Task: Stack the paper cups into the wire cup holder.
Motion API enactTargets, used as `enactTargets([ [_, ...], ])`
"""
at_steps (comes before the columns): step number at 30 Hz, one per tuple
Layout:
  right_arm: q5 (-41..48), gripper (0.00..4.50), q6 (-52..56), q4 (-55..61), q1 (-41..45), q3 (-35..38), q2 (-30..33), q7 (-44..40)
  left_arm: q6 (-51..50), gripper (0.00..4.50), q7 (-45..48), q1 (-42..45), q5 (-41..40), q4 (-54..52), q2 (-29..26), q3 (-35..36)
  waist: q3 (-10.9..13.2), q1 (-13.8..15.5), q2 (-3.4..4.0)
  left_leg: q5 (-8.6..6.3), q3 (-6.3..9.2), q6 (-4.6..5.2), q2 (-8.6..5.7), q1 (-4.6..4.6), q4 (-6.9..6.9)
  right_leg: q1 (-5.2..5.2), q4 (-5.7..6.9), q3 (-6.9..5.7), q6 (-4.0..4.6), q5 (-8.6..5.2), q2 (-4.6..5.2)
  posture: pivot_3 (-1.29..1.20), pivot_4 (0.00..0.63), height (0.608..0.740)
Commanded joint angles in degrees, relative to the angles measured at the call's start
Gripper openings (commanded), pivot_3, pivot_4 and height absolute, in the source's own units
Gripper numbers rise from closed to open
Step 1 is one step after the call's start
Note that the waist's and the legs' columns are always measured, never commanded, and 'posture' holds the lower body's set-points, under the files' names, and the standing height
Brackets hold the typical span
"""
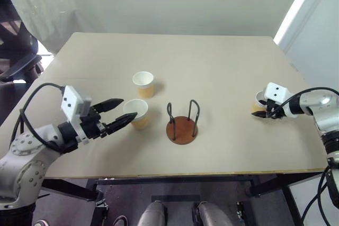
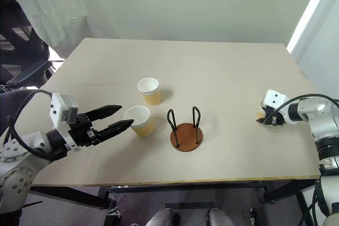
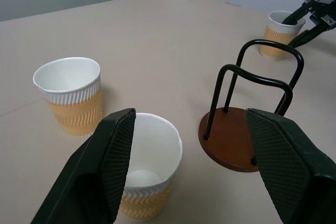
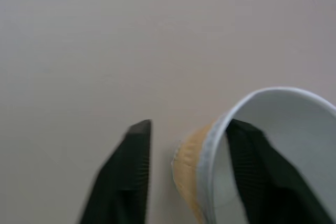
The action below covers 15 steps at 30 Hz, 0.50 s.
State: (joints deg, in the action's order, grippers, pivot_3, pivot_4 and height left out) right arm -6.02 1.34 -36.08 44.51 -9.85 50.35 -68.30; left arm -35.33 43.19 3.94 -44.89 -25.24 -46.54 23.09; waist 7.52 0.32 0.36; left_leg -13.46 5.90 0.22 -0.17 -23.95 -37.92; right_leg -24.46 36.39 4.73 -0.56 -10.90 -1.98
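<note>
Three tan paper cups stand upright on the table. One cup (image 1: 143, 84) is toward the middle, a second (image 1: 141, 122) sits just in front of it, and a third (image 1: 258, 103) is near the right edge. The wire cup holder (image 1: 183, 129), a brown disc with black loops, stands empty right of the second cup. My left gripper (image 1: 127, 108) is open and level, its fingertips on either side of the second cup's rim without touching it. My right gripper (image 4: 190, 127) straddles the third cup's (image 4: 273, 129) wall. One finger is inside and one outside, with a gap still showing.
The beige table (image 1: 212, 62) ends close to the right of the third cup, and its front edge runs just before the holder. A black chair (image 1: 16, 51) stands off the left side.
</note>
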Motion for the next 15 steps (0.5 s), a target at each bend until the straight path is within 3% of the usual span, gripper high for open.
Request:
enactTargets([
  [1, -0.6, 0.87, -1.6, -1.0, 2.1, 0.5, 0.4, 0.5, 0.2, 3.58, -0.4, -0.2, -0.7, -2.4, -0.4, 2.1, 0.0, 0.0, 0.00, 0.00, 0.00, 0.00, 0.00, 0.00, 0.00, 0.00, 0.00, 0.00, 0.00, 0.00, 0.00, 0.00, 0.150, 0.740],
  [3, -0.7, 0.11, -2.0, -1.4, 2.3, 0.6, 0.5, 0.4, 0.1, 3.58, -0.5, -0.3, -0.8, -2.5, -0.3, 2.2, 0.0, 0.0, 0.00, 0.00, 0.00, 0.00, 0.00, 0.00, 0.00, 0.00, 0.00, 0.00, 0.00, 0.00, 0.00, 0.00, 0.150, 0.740],
  [4, -0.7, 0.05, -2.1, -1.6, 2.3, 0.7, 0.5, 0.3, 0.1, 3.58, -0.6, -0.3, -0.8, -2.5, -0.3, 2.2, 0.0, 0.0, 0.00, 0.00, 0.00, -0.01, 0.00, 0.00, 0.00, 0.00, 0.00, 0.00, 0.00, 0.00, 0.00, 0.00, 0.150, 0.740],
  [11, 2.6, 0.05, 0.0, 3.4, 2.2, 3.0, 2.1, -3.6, 0.3, 3.58, -0.5, -0.1, -0.9, -2.2, -0.3, 1.9, 0.0, 0.0, 0.01, -0.01, 0.00, -0.02, 0.00, 0.00, 0.00, 0.00, 0.01, 0.00, 0.02, -0.01, 0.00, 0.00, 0.150, 0.740],
  [15, 9.1, 0.05, 5.6, 14.0, 2.9, 6.0, 3.4, -8.3, -0.4, 3.58, 1.9, -0.5, -2.4, -2.4, -1.8, 2.8, 0.0, 0.0, 0.03, -0.01, -0.02, -0.03, 0.00, -0.01, 0.04, -0.03, 0.01, 0.00, 0.24, -0.14, 0.00, 0.00, 0.150, 0.740],
])
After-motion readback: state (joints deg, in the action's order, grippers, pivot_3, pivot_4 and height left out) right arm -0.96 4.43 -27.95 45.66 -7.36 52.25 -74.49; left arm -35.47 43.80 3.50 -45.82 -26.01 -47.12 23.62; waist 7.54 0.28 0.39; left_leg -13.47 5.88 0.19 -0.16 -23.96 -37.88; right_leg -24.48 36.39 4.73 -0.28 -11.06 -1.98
